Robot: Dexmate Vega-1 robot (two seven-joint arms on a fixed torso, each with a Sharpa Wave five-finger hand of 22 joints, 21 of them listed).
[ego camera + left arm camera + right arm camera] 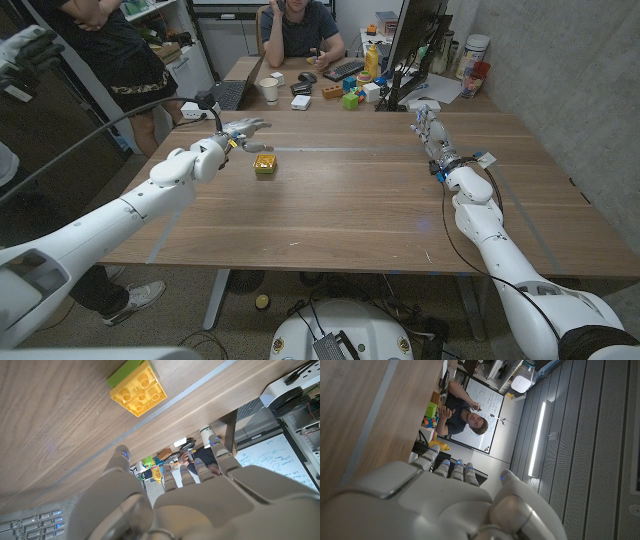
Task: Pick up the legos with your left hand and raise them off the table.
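Just left of the yellow legos on the bench, the left hand is held spread and empty, so approach is judged underway and a lowering and closing is called for.

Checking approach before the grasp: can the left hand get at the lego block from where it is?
Probably yes. The left hand hovers open just beside the lego block, not touching it, with only bare table between them.
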